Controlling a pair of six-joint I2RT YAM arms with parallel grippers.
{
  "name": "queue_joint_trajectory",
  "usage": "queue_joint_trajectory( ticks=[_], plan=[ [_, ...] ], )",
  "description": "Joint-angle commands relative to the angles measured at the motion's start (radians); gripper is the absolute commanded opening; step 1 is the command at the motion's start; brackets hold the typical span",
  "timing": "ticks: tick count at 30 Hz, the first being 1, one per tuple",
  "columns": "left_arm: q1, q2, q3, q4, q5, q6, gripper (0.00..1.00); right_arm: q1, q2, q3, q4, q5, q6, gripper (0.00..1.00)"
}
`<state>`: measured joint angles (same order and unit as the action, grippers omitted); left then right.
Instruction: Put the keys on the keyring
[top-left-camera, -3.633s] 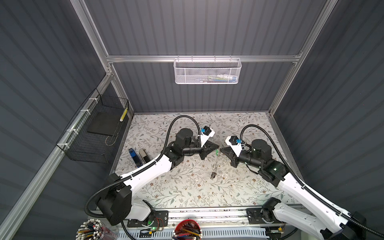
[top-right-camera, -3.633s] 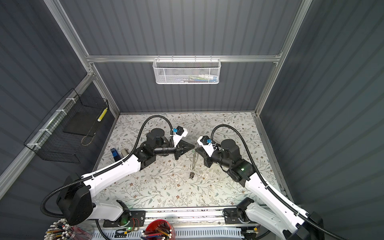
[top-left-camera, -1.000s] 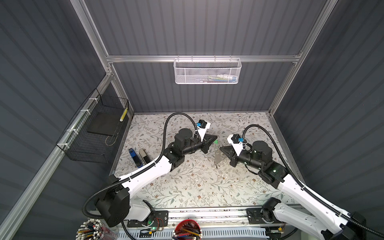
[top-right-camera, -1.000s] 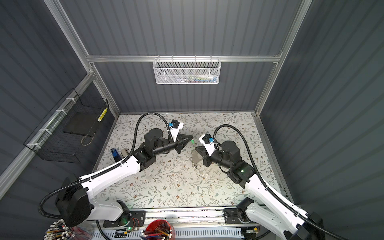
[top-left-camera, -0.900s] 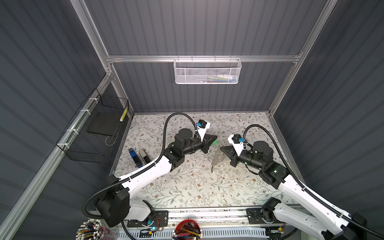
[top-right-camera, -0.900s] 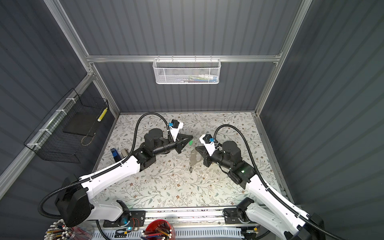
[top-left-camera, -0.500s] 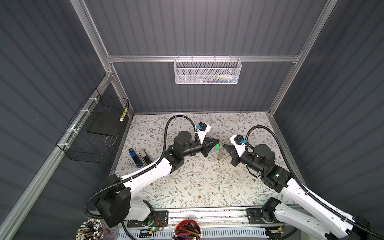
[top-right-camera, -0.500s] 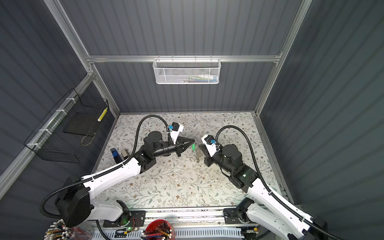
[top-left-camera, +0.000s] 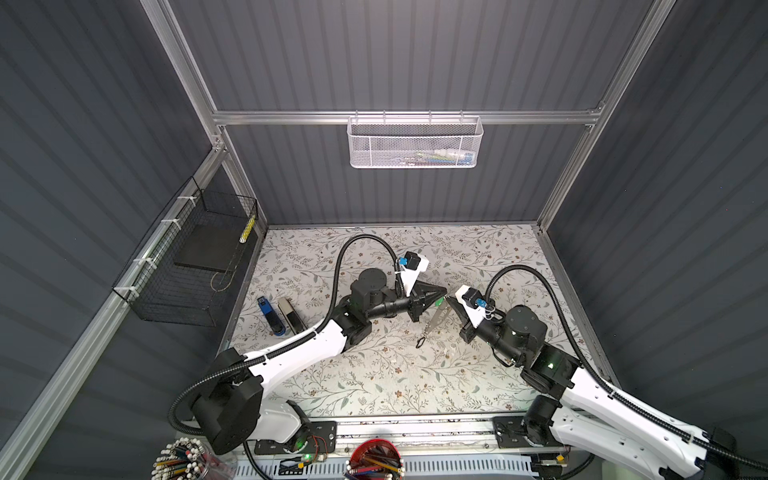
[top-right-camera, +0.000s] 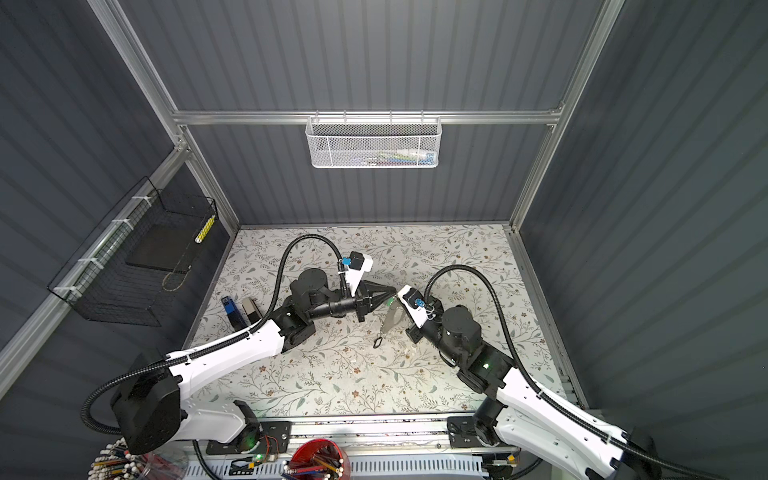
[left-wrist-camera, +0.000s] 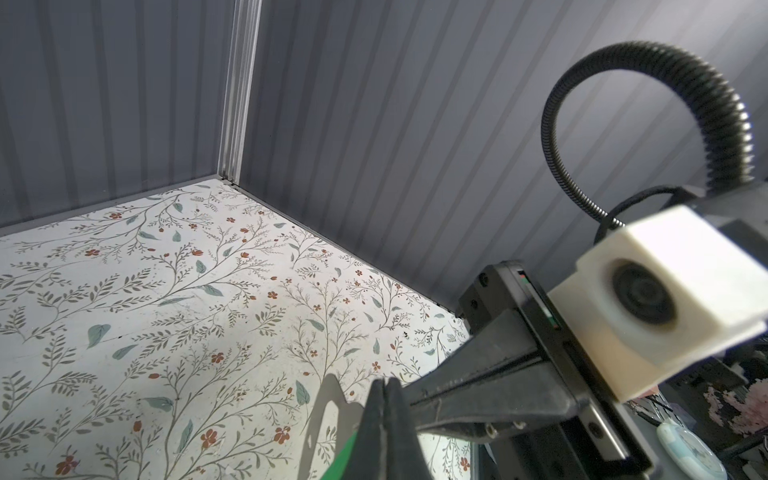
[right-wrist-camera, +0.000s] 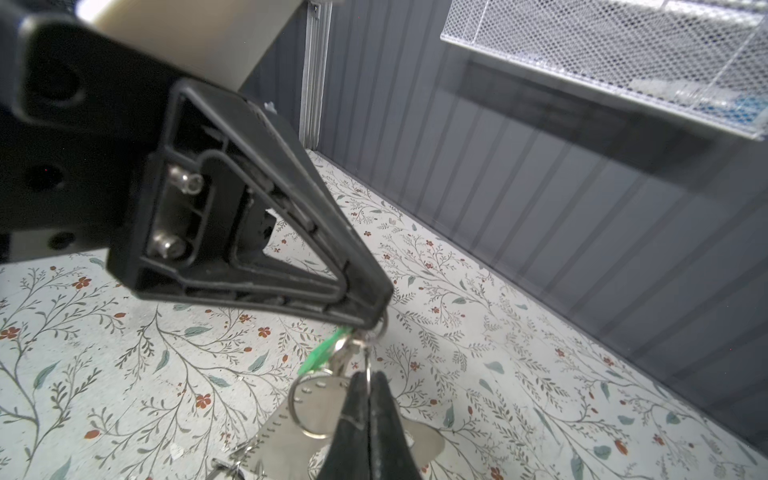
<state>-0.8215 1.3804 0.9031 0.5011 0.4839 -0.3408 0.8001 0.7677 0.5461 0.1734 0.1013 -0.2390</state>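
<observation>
Right wrist view: my right gripper (right-wrist-camera: 368, 386) is clamped on a split ring (right-wrist-camera: 291, 399) at the edge of the keyring (right-wrist-camera: 286, 440). The flat grey plate hangs below my fingertips and appears lifted off the worktop (right-wrist-camera: 124, 353).
Left gripper: my left gripper (right-wrist-camera: 376, 309) is closed, its tip pointing sideways at the same ring. The green-tagged key (right-wrist-camera: 322, 357) hangs from that tip, touching the ring's upper part.
Left wrist view: the jaws are pressed together, with the green tag showing just under them and the keyring's edge just beside.
Location: in a top view both tips meet above the middle of the worktop, somewhat nearer its far edge. The keyring (top-left-camera: 436, 318) dangles aslant below them.
Second key: a small black-rimmed loop (top-left-camera: 420, 343) hangs at the keyring's lower end. I judge it to be the other key's tag, but it is too small to confirm.
Step in hand: threading the green-tagged key onto the split ring, judged to be at the point of entry. Whether the key's hole has caught the wire is hidden.
Next move calls for: the right arm to hold the ring steady, and the left arm to work the key along the coil in small turns without dragging the ring from my right grip.
Risk: both holds are on thin metal in narrow tips, and a slip would drop the key or the plate.
</observation>
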Motion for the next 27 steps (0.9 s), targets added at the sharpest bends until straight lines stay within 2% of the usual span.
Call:
queue_joint_trajectory(
  ticks=[1, 9, 27],
  plan=[
    [-0.007, -0.03, -0.02, 0.022, 0.003, 0.031, 0.0, 0.017, -0.024, -0.017, 0.095, 0.044, -0.049, 0.0],
    [-0.012, -0.102, -0.089, 0.044, -0.06, 0.069, 0.0, 0.024, -0.03, -0.023, 0.102, 0.08, -0.049, 0.0],
    [-0.034, -0.063, -0.075, 0.09, -0.038, 0.107, 0.0, 0.027, -0.02, -0.005, 0.087, 0.044, -0.022, 0.0]
  ],
)
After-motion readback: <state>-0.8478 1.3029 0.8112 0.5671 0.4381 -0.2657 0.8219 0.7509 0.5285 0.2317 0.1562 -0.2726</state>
